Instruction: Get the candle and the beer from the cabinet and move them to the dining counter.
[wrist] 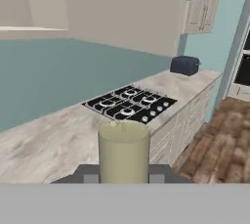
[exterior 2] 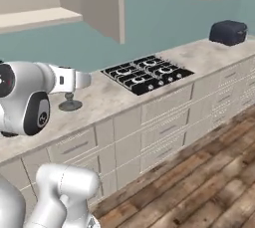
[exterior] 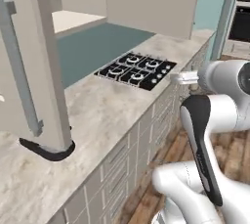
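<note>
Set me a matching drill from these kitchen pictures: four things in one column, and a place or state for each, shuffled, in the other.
Things:
1. candle
2. cooktop
3. toaster
4. cabinet door

Places or states:
A. at the far end of the worktop
B. swung open above the worktop
C. between the tips of the pincer
D. black, set into the worktop

Pairs: 1-C, 2-D, 3-A, 4-B

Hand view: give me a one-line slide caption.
Candle upright between the fingers, facing the stovetop on the marbled worktop, with a dark toaster beyond.
</note>
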